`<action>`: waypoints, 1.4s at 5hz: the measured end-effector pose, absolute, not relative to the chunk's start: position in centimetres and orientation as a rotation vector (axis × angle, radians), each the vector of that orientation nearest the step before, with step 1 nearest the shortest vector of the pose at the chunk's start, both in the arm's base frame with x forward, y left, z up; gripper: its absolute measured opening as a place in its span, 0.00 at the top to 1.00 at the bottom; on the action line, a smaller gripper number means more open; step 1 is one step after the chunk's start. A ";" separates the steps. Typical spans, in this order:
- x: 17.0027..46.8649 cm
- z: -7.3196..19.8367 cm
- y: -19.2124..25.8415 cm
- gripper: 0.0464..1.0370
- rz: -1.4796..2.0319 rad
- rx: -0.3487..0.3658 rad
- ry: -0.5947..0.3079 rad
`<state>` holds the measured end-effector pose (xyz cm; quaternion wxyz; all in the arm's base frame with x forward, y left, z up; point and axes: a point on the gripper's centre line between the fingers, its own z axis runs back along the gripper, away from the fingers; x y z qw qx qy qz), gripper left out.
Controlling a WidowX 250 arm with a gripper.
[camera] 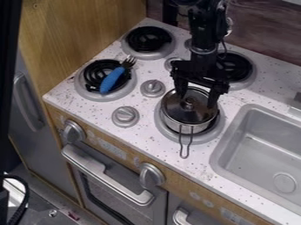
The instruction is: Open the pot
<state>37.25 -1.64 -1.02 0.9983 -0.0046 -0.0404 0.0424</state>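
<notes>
The black gripper (197, 99) hangs over the pot at the front right burner, its two fingers spread apart above the lid. A small metal pot (187, 127) with a wire handle pointing to the front sits on that burner. Its dark, shiny lid (179, 110) covers the pot, with a small knob (188, 103) in the middle. The knob lies just below and slightly left of the space between the fingers; contact with the lid cannot be made out.
A fork with a blue handle (111, 80) lies across the front left burner. Grey stove knobs (125, 116) stand left of the pot, and a grey sink (250, 147) is at the right. A wooden wall (82, 39) borders the stove's left side.
</notes>
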 end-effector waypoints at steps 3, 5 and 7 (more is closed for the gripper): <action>36.2 -2.3 -1.2 0.62 0.090 -0.005 -0.037; 37.5 -2.4 -1.5 0.80 0.054 -0.001 -0.031; 38.0 -2.1 -1.4 0.95 0.020 0.041 -0.019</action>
